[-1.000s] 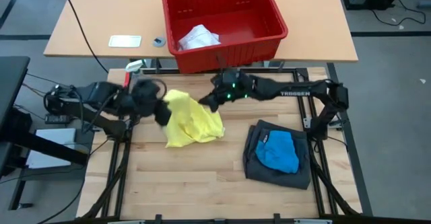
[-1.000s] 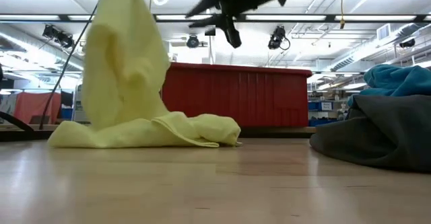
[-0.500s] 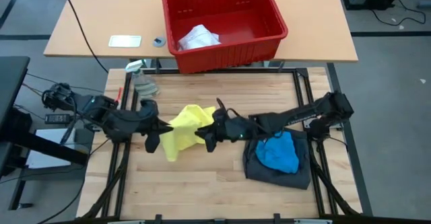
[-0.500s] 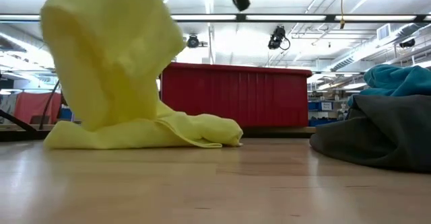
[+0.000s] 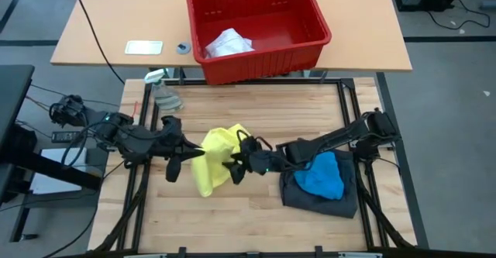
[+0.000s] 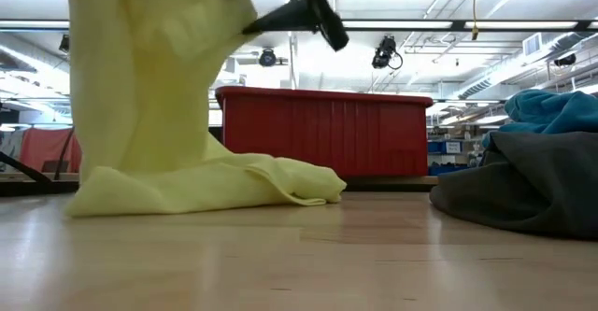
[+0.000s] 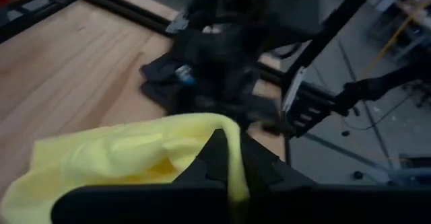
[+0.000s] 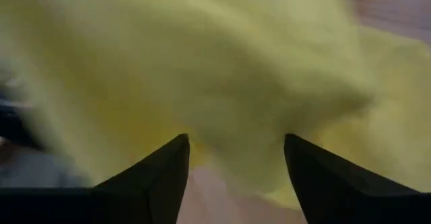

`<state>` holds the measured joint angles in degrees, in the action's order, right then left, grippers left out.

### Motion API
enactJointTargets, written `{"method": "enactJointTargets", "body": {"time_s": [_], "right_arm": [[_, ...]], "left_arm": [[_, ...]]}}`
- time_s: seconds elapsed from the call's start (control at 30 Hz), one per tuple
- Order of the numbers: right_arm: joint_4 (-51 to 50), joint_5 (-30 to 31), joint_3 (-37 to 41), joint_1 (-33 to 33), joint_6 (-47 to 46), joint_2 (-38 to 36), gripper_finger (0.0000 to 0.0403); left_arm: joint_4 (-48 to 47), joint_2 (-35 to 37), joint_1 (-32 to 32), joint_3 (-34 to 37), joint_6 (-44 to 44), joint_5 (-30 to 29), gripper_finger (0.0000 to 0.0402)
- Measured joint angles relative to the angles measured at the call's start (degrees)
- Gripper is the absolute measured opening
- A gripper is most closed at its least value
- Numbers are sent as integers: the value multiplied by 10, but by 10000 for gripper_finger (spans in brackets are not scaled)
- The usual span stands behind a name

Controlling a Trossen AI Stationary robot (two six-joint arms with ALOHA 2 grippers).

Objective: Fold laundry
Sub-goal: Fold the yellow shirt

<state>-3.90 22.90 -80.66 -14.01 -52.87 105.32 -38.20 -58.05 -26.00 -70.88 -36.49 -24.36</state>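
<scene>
Wooden planks make up the surface, framed in black rails, with a tan desk behind it carrying a red basket that holds a white crumpled piece. Near the middle of the surface the yellow shirt is partly lifted: in the low view its upper part hangs in a tall column while its lower folds spread on the wood. The left hand sits at the shirt's left edge, raised off the surface; its wrist view shows its two dark fingers closed together on a fold of the yellow cloth, which runs up between them. The right hand reaches in from the other side, touching the shirt's right edge; in its wrist view its fingers stand spread apart with the yellow cloth filling the space just ahead of them, not pinched. The two hands are near each other with the shirt between them. Well apart, at the right of the surface, the dark grey shorts lie in a heap with the bright blue piece resting on top. A clear spray bottle lies at the far left corner
</scene>
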Motion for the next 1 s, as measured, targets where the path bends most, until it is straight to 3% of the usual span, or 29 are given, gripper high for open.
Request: {"method": "enactJointTargets", "body": {"time_s": [0.1,0.23,0.27,0.4,0.5,0.67,0.77,0.87,1.0], "right_arm": [[12,3,0,26,16,1,187],[32,-27,-1,63,91,-8,40],[40,-33,-1,72,127,-11,22],[3,-32,-20,107,222,-34,8],[-6,-19,-46,138,359,-49,7],[3,-14,-147,170,560,-66,4],[-13,-14,-233,173,642,-72,4],[-47,-14,-300,169,703,-73,3],[-125,-17,-335,149,688,-72,2]], "left_arm": [[17,-2,1,0,-7,-15,14],[46,-4,15,0,-15,-58,15],[45,-5,19,0,-11,-64,15],[46,-5,50,0,36,-115,15],[57,-5,89,0,90,-158,20],[192,-5,161,-3,227,-164,51],[246,-5,185,-46,295,-163,87],[230,-3,193,-106,320,-163,126],[118,-2,166,-162,270,-146,168]]}}
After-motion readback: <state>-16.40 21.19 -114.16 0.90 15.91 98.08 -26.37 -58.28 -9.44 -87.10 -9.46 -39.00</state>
